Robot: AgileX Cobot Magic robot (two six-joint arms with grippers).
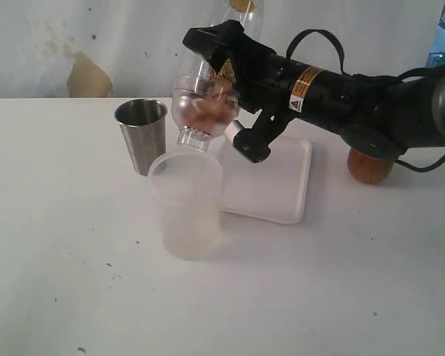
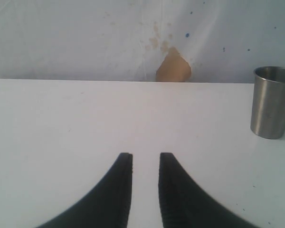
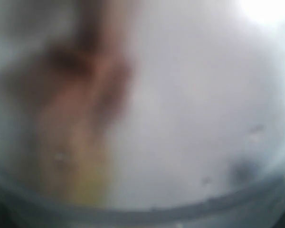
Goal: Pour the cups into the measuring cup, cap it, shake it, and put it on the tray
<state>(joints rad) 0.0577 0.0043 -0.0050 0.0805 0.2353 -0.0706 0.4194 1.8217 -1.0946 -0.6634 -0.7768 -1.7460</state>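
While the left hand [image 2: 146, 190] hovers empty, black fingers narrowly apart, the smooth tapered steel tumbler [image 1: 141, 135] stands on the white surface [image 1: 74, 259] beside the frosted plastic cup [image 1: 185, 206]. The right hand [image 1: 211, 67] clamps a clear bulbous vessel [image 1: 200, 111] neck-down above that cup, brownish contents blurry. Glossy white tray [image 1: 282, 200] behind; rounded wooden cup [image 1: 369, 169] half hidden by the arm.

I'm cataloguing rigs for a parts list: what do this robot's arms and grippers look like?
The right arm is matte black and tubular, with a yellow-orange warning label and looping black cables. The left gripper has two curved black fingers.
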